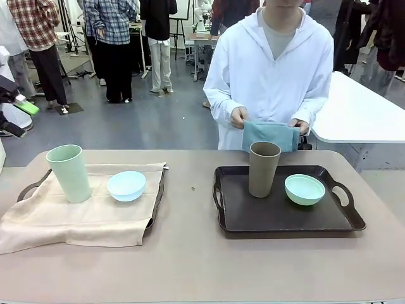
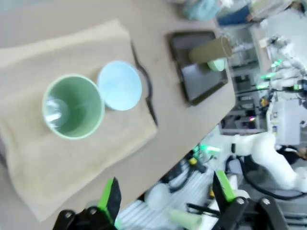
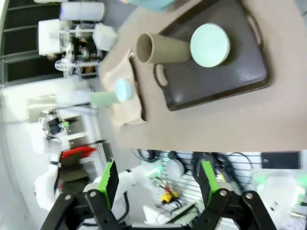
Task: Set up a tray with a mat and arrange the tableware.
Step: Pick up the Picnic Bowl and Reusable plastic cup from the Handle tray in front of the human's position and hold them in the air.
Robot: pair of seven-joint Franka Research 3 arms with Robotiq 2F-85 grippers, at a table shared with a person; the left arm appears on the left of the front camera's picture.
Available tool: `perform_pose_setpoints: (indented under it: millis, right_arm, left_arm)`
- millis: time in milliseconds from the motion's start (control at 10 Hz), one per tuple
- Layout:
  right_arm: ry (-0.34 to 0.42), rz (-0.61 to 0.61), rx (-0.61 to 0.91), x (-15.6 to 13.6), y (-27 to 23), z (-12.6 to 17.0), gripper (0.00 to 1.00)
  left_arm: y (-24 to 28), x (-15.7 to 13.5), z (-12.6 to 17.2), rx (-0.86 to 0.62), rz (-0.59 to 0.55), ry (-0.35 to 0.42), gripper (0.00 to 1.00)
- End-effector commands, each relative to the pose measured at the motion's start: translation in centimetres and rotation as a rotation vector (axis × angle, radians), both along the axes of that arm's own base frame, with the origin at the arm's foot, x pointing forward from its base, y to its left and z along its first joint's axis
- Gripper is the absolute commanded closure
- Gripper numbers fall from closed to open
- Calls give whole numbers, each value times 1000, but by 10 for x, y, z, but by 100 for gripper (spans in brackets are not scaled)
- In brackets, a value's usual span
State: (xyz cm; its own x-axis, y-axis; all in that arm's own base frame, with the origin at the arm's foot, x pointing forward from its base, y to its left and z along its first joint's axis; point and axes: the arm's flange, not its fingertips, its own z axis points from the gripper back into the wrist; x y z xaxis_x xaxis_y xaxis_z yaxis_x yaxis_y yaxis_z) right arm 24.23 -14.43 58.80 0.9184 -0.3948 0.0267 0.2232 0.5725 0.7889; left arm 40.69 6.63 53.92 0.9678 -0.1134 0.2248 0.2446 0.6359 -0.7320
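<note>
A beige mat (image 1: 76, 218) covers the left tray (image 1: 31, 187); on it stand the pale green cup (image 1: 68, 172) and the light blue bowl (image 1: 126, 185), side by side. The bare dark tray (image 1: 285, 218) on the right holds the brown cup (image 1: 263, 169) and the mint green bowl (image 1: 304, 189). A person at the far edge holds a folded teal cloth (image 1: 269, 134) in both hands. My left gripper (image 2: 167, 194) hangs open high up, off to the left of the green cup (image 2: 73, 106) and mat (image 2: 72, 158). My right gripper (image 3: 158, 179) is open too, high above the table's near edge, away from the dark tray (image 3: 216, 81).
Bare tabletop (image 1: 190, 259) lies between the two trays and along the near edge. A white table (image 1: 361, 114) stands behind at the right. Several people stand in the background.
</note>
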Motion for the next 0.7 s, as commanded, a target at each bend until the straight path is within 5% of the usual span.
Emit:
perform_pose_setpoints:
  millis: [0,600]
  right_arm:
    - [-34,-29,140,-25,-27,-31,13]
    - [-55,-152,288,-91,-101,-67,13]
  left_arm:
    - [31,-23,-1,-117,65,-2,0]
    - [95,-70,0,-190,157,9,0]
